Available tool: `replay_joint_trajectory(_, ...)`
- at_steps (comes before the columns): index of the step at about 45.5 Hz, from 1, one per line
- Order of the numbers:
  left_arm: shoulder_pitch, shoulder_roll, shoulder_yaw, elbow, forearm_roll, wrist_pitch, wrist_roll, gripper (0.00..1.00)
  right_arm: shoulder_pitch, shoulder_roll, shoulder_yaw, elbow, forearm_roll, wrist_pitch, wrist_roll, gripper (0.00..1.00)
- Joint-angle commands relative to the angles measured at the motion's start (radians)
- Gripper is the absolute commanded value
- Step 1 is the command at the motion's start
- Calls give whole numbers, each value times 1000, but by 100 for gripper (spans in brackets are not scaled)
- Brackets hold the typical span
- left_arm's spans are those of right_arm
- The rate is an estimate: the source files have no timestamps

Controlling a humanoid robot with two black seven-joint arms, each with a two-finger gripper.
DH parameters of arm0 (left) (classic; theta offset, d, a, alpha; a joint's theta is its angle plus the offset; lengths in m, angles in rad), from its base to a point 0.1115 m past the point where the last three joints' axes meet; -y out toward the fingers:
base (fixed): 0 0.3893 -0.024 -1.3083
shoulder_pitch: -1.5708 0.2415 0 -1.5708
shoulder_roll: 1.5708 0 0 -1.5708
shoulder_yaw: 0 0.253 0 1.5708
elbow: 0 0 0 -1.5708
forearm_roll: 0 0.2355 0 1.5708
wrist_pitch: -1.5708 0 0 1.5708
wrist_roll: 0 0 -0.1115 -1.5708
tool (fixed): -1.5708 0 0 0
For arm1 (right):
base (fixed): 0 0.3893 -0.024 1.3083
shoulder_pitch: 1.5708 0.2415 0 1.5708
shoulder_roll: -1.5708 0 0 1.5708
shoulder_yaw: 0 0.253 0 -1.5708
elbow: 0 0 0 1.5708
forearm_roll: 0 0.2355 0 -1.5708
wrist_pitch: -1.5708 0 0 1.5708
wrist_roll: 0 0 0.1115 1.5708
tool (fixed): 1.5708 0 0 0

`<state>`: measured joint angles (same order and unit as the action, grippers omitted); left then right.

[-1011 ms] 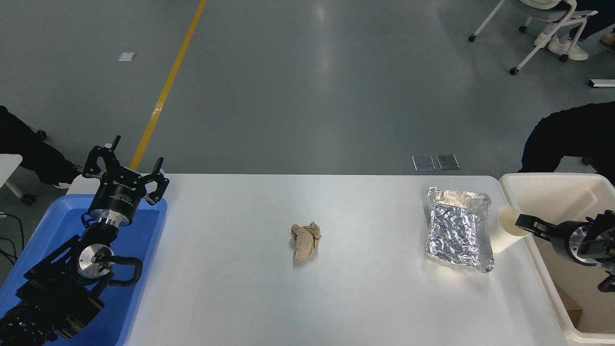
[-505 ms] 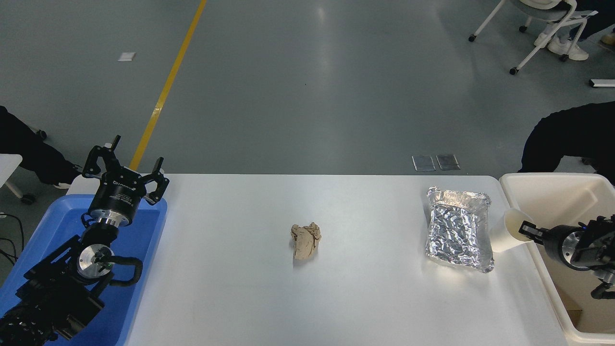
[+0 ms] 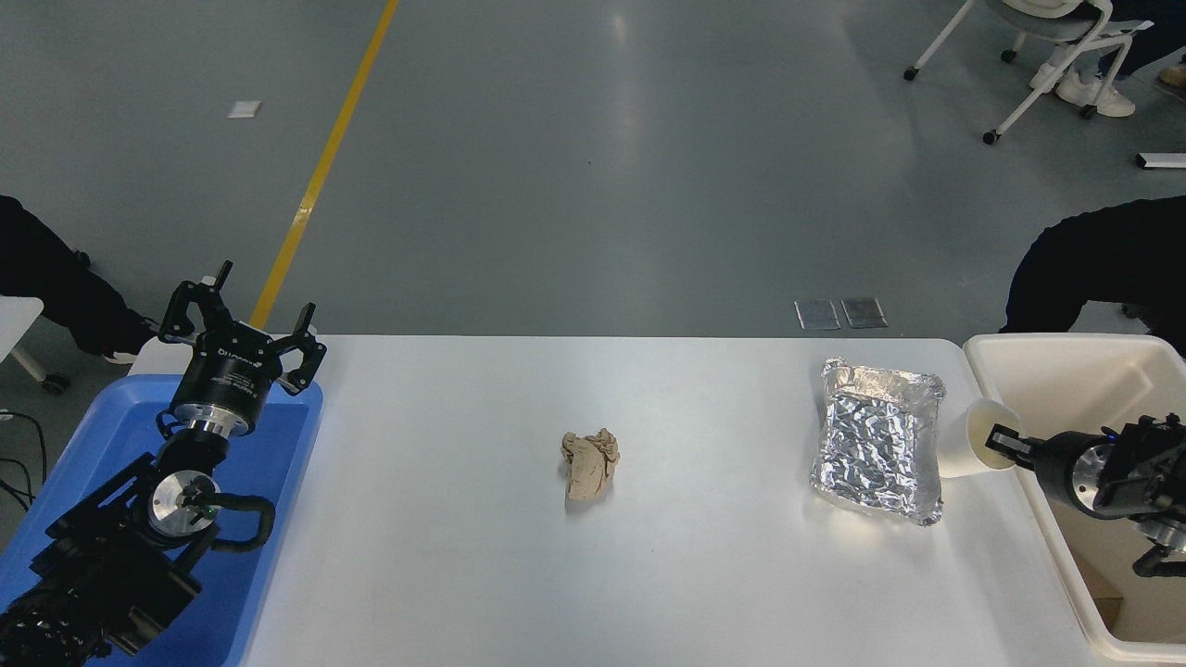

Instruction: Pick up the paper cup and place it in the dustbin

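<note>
**Beside the dustbin: cup at the claw tip, not yet over the rim**

At the dustbin's (image 3: 1066, 357) near-left wall, the paper cup (image 3: 968, 443) sits tilted, mouth toward the bin, touching the right edge of the foil tray (image 3: 878, 440). The right claw (image 3: 1005, 443) reaches across the bin's rim and meets the cup at its mouth. Whether its tips are clamped on the cup wall or merely against it cannot be told from this angle.

Judgement on the step in hand: the cup is thin, so grip pressure should be light and taken on the wall, not the lip. The lift should clear both the foil tray and the thick bin rim before any travel sideways. Dragging risks shoving the tray, which is light and would slide. Release should come only when the cup is wholly inside the bin walls.

The left claw (image 3: 243, 324), fingers apart, is parked over the blue tray (image 3: 278, 445), far from the bin.

Surface: the white bench (image 3: 704, 574) is smooth and matte. A crumpled brown paper ball (image 3: 589, 463) lies well to the left of the foil tray.

Room: grey floor beyond the bench, a yellow line (image 3: 324, 162) across it, a wheeled chair (image 3: 1047, 56) at the far right, and a dark-clothed person (image 3: 1093, 264) just behind the bin.
</note>
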<state>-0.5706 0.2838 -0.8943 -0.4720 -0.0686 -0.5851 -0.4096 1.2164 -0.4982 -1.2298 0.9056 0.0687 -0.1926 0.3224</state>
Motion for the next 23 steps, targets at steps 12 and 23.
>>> replay_joint_trajectory(12,0,0,0,0,0,-1,0,99,251,-178,-47,38,-98,39,30,0)
replay_joint_trajectory(23,0,0,0,1,0,-1,0,99,451,-260,-48,44,-125,151,32,0)
